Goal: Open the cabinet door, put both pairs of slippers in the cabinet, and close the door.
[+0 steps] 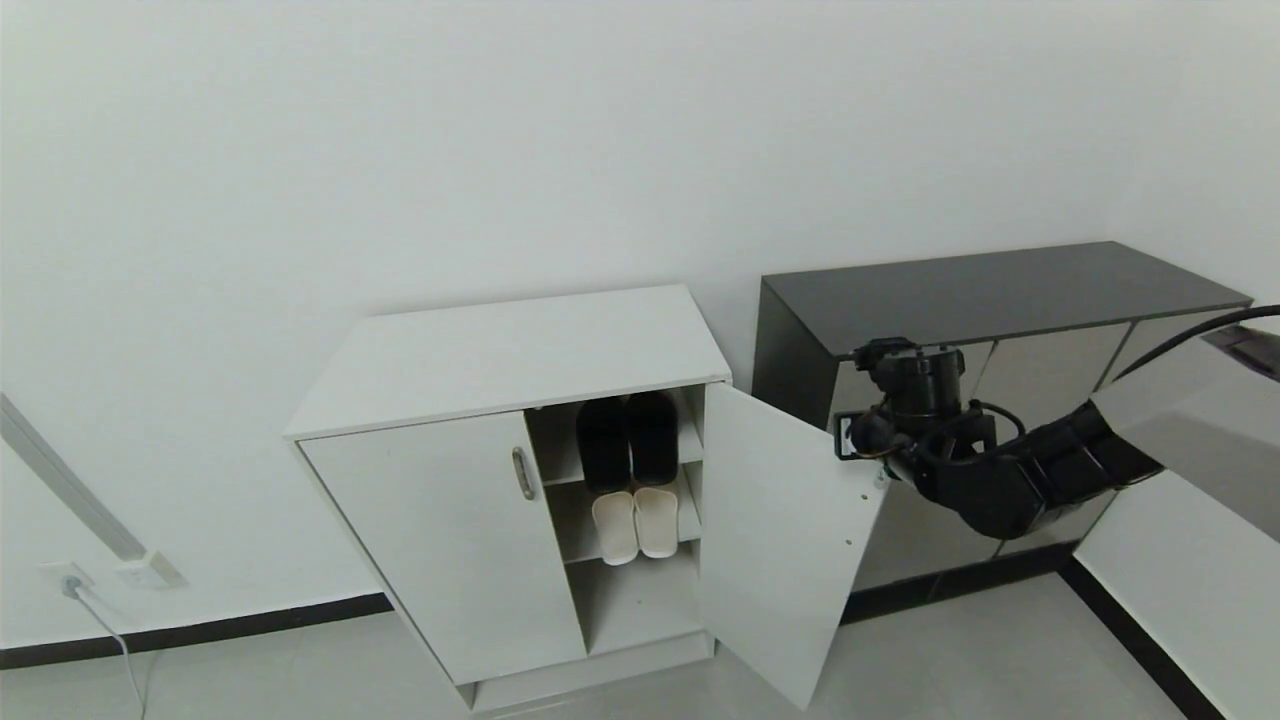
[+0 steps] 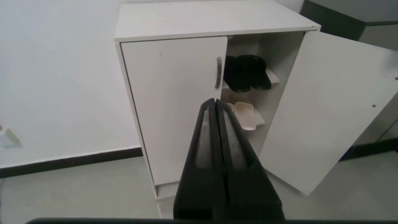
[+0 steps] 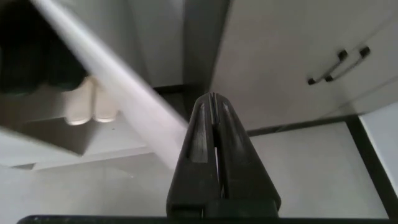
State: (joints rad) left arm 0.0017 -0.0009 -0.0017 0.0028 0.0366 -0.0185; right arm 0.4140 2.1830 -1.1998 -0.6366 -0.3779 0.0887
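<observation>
- Right gripper (image 3: 213,97): fingers pressed together, holding nothing, just beside the free edge of the open door (image 1: 790,540). A push from this narrow tip may slide off the edge, or land on the wrong face and swing the door wider.
- Left gripper (image 2: 216,101): fingers pressed together, empty, held back from the cabinet (image 1: 500,360); no likely part in the closing.
- Black slippers (image 1: 628,440): on the upper shelf, ends at its front edge.
- White slippers (image 1: 635,522): on the middle shelf, heels at its front edge; the closing door may catch them and stop short.
</observation>
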